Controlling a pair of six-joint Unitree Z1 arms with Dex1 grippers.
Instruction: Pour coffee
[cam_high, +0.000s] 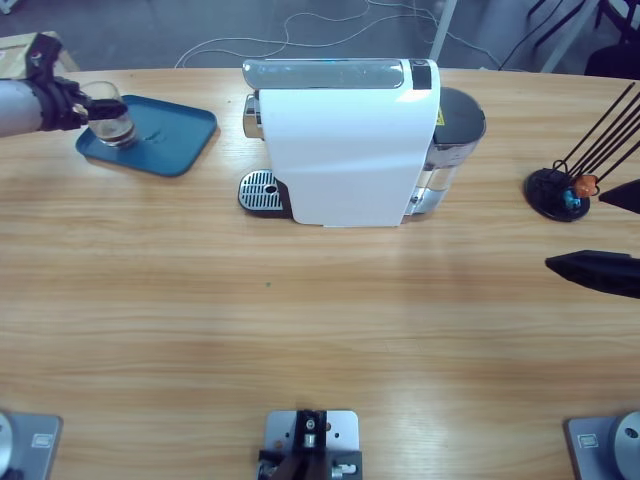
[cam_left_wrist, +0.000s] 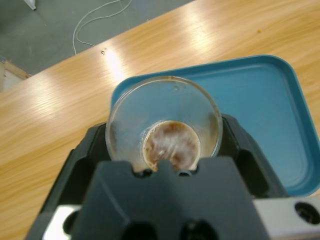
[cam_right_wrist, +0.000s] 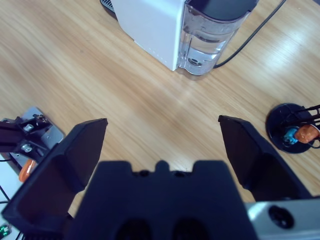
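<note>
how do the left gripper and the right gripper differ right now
The left gripper is shut on the small clear glass tumbler holding a shallow layer of dark brown coffee, over the blue plastic tray. The right gripper is open and empty, above bare wooden table. Both have two black jaws.

Overhead view — two downward wrist views

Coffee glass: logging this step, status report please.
Left gripper shut on glass tumbler, over blue tray. Right gripper open, empty. Nothing obstructing.
</note>
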